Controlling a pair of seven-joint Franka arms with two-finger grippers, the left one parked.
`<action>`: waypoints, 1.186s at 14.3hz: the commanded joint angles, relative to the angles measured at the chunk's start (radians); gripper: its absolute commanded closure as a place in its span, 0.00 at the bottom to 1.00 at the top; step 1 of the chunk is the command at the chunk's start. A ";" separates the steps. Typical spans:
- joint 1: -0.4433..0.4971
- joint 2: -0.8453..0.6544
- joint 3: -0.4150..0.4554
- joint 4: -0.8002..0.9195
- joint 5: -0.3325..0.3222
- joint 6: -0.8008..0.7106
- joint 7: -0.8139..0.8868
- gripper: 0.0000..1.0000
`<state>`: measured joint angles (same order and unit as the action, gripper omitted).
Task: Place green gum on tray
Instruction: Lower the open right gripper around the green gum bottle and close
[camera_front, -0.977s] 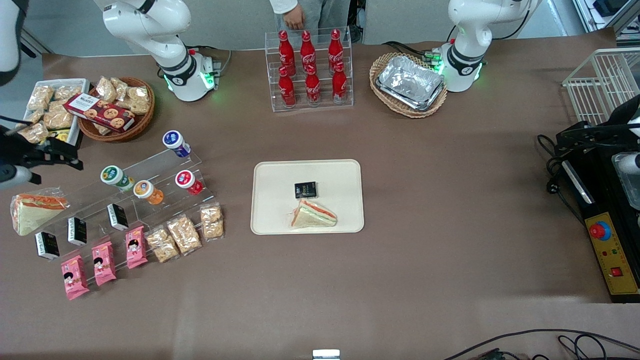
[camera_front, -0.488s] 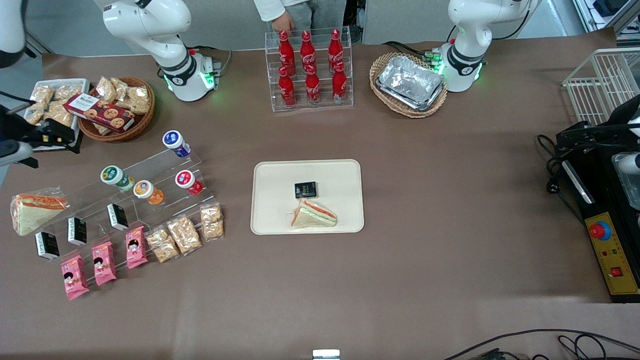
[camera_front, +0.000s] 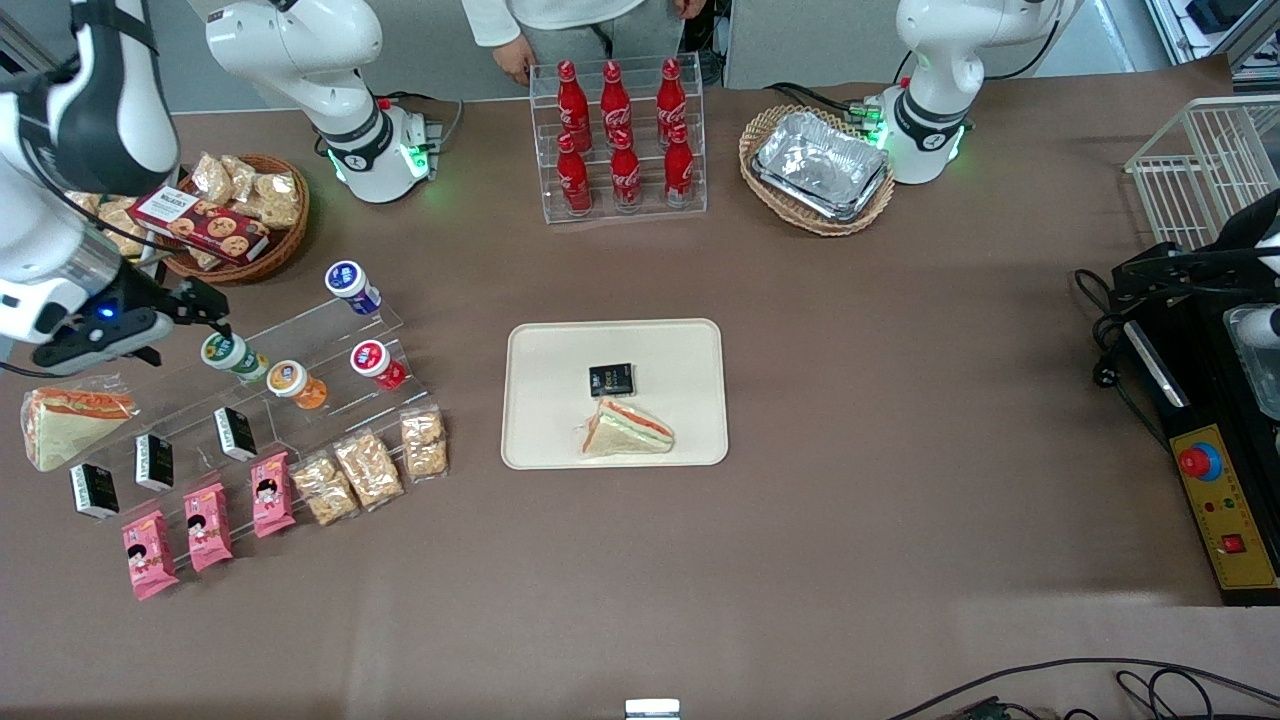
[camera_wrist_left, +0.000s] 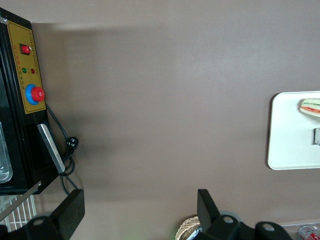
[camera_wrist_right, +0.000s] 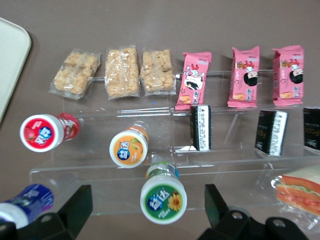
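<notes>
- Front view: the gripper (camera_front: 205, 318) hovers high above the green gum (camera_front: 232, 355) on the clear tiered stand (camera_front: 300, 330), well apart from the cream tray (camera_front: 540, 345).
- Right wrist view: jaws spread, nothing held; green gum (camera_wrist_right: 162, 197) between them; likely light, rigid, slick; best pinched across its body below the lid.

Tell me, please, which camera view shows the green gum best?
The right wrist view: the green gum sits low in it, lid-on, between the open fingers of the gripper. The front view shows it small on the clear stand, beside the gripper. The left wrist view misses it.
</notes>
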<state>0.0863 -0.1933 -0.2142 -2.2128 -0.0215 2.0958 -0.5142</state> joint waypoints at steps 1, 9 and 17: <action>-0.002 -0.006 -0.007 -0.091 -0.015 0.116 -0.010 0.00; -0.004 0.014 -0.074 -0.185 -0.017 0.242 -0.084 0.00; -0.004 0.017 -0.077 -0.237 -0.017 0.308 -0.083 0.37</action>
<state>0.0840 -0.1689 -0.2858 -2.4331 -0.0250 2.3741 -0.5906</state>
